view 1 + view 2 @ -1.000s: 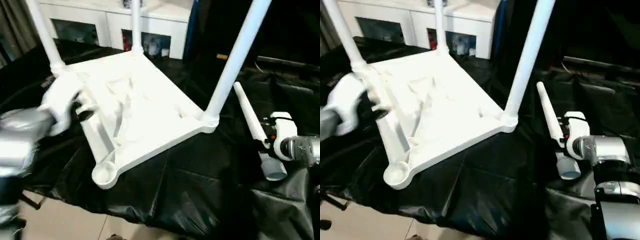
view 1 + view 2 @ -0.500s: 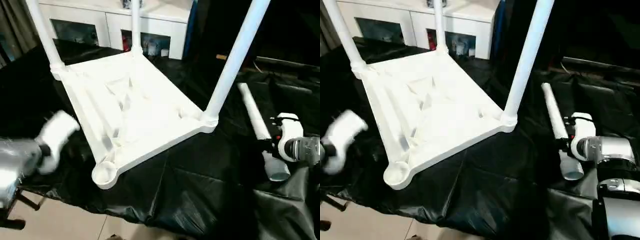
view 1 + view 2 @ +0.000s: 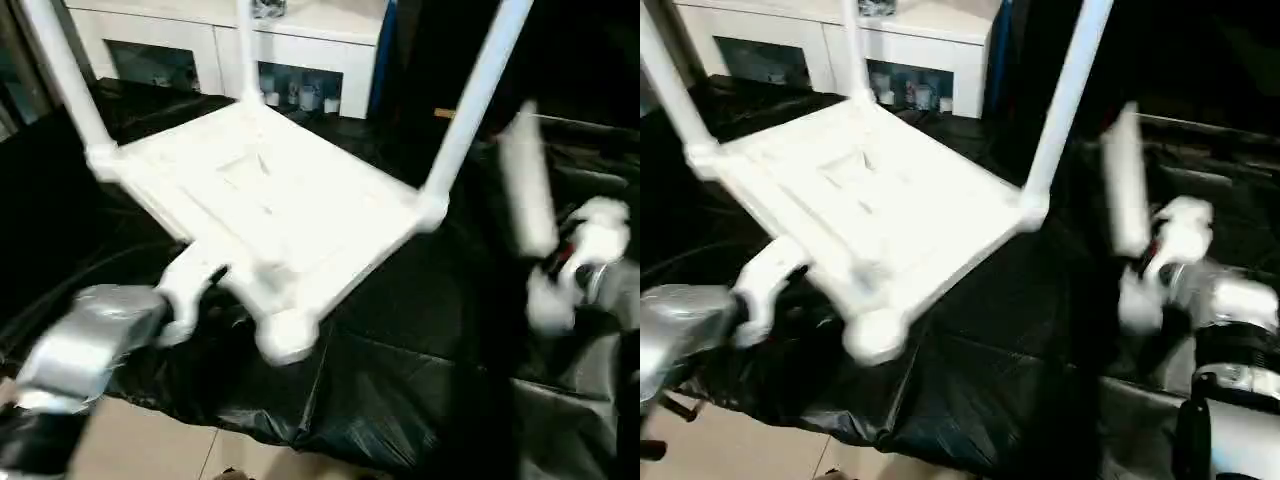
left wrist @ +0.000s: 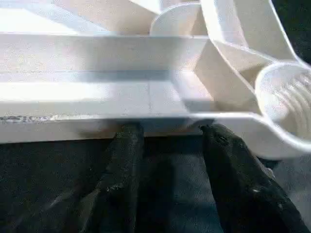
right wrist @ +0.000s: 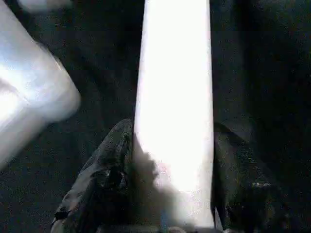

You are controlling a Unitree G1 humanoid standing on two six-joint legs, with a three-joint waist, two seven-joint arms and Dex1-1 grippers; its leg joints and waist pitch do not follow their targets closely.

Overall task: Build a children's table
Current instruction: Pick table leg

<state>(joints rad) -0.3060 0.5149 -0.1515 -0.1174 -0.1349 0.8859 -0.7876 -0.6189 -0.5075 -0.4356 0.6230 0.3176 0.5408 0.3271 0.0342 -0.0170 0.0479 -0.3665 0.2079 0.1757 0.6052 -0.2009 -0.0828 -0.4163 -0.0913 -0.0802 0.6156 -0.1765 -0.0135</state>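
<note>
The right end effector (image 5: 170,194) is clamping the thick end of the fourth leg (image 3: 527,190), holding it up off the black-draped surface (image 3: 400,370), while the left end effector (image 4: 167,141) is standing half open with its fingers (image 4: 127,170) pressed against the near rim of the upturned tabletop (image 3: 270,200), not clearly gripping it. To do this step well, the left should be steadying that rim as the right is lining the thick end up squarely over the empty corner socket (image 3: 287,335), since a tilted entry would probably jam. Three fitted legs (image 3: 470,110) are rising from the other corners, with the white cabinet (image 3: 300,50) behind.
</note>
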